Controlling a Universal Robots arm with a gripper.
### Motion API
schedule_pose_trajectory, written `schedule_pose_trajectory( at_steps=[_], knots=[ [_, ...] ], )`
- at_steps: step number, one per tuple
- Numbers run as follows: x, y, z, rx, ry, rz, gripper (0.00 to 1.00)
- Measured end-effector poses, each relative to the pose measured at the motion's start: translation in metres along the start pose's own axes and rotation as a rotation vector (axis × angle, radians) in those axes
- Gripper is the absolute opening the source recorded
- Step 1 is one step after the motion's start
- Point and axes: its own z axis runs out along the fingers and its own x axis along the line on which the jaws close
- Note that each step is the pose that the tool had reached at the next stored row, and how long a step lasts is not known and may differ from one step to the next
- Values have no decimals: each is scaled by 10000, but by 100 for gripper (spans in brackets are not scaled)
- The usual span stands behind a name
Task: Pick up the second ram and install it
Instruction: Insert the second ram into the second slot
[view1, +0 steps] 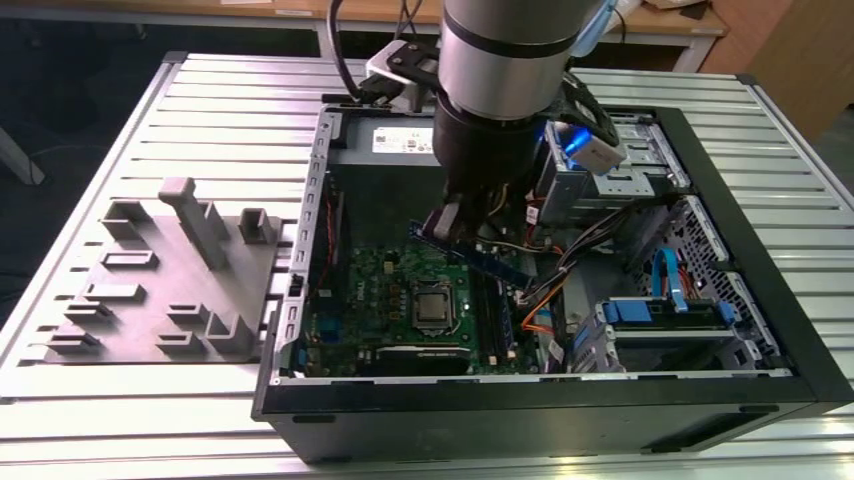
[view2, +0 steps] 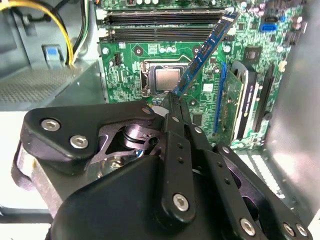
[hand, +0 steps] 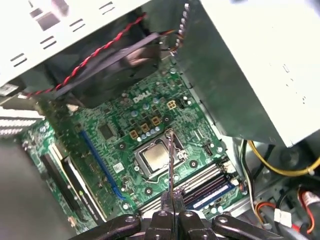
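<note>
1. Gripper (view2: 173, 102) closed tight on the second ram (view2: 205, 50), pinching one end.
2. Ram tilted over motherboard (view2: 125, 70), beside CPU socket (view2: 167, 77); far end near memory slots (view2: 150, 34), contact unclear.
3. Inside open PC case (view1: 534, 400); grey holder tray (view1: 134, 300) outside, on the exterior view's left.

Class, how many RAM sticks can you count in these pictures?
2. One ram is held tilted over the motherboard by the gripper. The other stick is plugged into it beside the CPU, in the first wrist view. More could be hidden.
</note>
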Motion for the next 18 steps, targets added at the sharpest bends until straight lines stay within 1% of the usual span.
schedule_pose_trajectory(
  at_steps=[10, 18],
  knots=[
    [0, 0, 10, 43, -38, 1789, 8],
    [0, 0, 10, 44, -38, 1817, 8]
  ],
)
